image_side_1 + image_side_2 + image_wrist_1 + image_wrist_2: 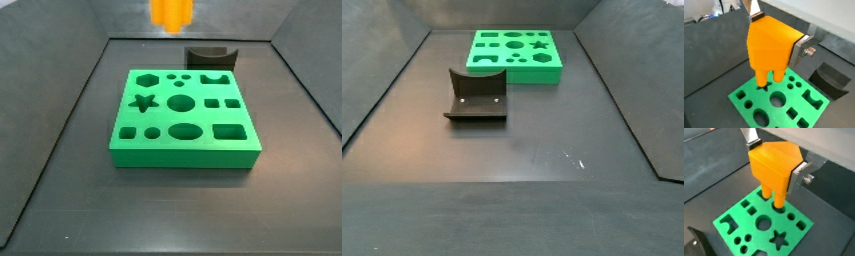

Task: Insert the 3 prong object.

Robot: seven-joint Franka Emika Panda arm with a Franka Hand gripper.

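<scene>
While the pincer (774, 35) grips the orange peg (769, 47) between its silver plates, closed on its broad upper body, the prongs hang well above the green board (784, 102), clear of it as far as both wrist views show. In a side view only the peg's (173, 13) lower end shows, at twelve o'clock above the board (185, 112), with the black block (210, 57) behind at about one o'clock; the pincer is out of that frame. To do this well, I would square the prongs to the matching hole, hold the peg plumb, and descend slowly, pausing if the board shifts on the dark surface (54, 200).
</scene>
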